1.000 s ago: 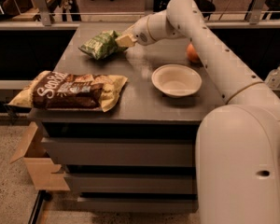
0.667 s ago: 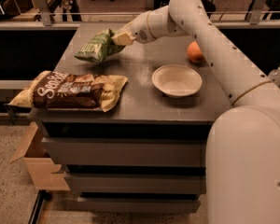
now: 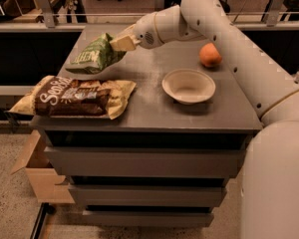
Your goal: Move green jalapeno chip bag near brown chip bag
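While raised above the table, the gripper (image 3: 118,43) jaws pinch the green jalapeno chip bag (image 3: 93,56).

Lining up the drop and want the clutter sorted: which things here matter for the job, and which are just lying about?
For the job:
green jalapeno chip bag, gripped at its top by the gripper, far left of the table
brown chip bag, front left edge

Lying about:
bowl
orange fruit
cardboard box, on the floor
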Tool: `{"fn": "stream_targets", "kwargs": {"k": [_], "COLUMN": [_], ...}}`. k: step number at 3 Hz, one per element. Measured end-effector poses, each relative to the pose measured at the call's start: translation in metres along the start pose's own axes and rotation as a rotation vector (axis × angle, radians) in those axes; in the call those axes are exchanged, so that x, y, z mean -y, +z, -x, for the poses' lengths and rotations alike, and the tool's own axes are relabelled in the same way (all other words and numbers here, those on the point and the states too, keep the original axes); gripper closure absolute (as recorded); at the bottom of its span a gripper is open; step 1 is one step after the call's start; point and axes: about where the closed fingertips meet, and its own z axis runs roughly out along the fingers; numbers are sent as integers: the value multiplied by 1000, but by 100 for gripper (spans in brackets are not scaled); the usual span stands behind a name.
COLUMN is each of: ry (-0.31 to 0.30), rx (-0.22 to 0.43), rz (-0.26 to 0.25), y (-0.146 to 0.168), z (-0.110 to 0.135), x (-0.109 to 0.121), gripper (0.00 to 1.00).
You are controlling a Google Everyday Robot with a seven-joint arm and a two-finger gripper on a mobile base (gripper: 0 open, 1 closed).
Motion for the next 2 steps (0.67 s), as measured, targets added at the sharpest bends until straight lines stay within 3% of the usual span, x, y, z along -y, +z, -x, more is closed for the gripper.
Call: {"fn": "stream_targets", "kwargs": {"k": [2], "ry": [108], "rx": [38], "rz": [22], "y": [9], "z": [-4], "x": [-43], "gripper": [100]}}
